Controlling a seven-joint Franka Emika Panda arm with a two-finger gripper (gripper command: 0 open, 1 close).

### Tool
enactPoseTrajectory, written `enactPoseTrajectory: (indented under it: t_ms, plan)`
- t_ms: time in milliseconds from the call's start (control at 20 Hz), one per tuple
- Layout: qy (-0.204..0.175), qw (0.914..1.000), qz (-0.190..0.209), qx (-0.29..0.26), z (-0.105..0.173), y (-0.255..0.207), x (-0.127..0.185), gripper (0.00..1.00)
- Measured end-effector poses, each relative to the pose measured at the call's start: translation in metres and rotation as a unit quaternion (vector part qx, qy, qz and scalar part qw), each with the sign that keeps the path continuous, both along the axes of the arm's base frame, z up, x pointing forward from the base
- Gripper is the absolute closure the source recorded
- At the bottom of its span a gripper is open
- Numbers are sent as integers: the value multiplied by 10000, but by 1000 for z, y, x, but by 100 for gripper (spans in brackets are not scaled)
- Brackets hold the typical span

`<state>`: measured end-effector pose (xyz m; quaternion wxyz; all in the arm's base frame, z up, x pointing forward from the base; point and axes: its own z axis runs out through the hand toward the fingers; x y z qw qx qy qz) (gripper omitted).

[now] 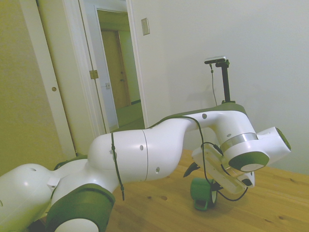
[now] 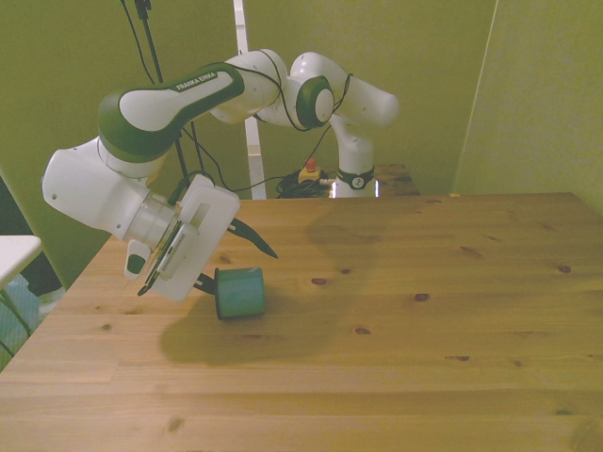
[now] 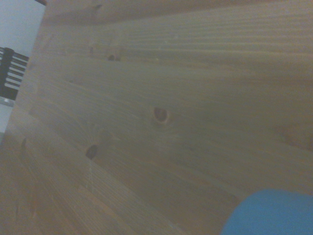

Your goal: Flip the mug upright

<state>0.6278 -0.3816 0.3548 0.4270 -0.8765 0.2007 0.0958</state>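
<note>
The mug lies on its side on the counter, one finger of the spread, empty end effector touching it, so closing on it comes next.

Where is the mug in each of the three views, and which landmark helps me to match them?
Side view: the mug lies on the table, low and right of centre, partly hidden behind the gripper.
Front view: the mug lies on its side, left of centre, just beside the gripper.
Wrist view: only a blurred blue-green edge of the mug shows.
Shared landmark: the knotty wooden table.
</note>
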Motion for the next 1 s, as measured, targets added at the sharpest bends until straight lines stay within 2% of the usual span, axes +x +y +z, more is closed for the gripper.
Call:
enactPoseTrajectory:
  t_ms: [200, 250, 600, 1000]
  plan:
    - [-23, 9999, 29, 103, 3, 4, 4, 0]
    - [-18, 9999, 27, 117, 2, 4, 4, 100]
    - [149, 9992, 52, 365, -19, 8, 5, 100]
    - [185, 9988, 29, 446, -21, 10, 9, 100]
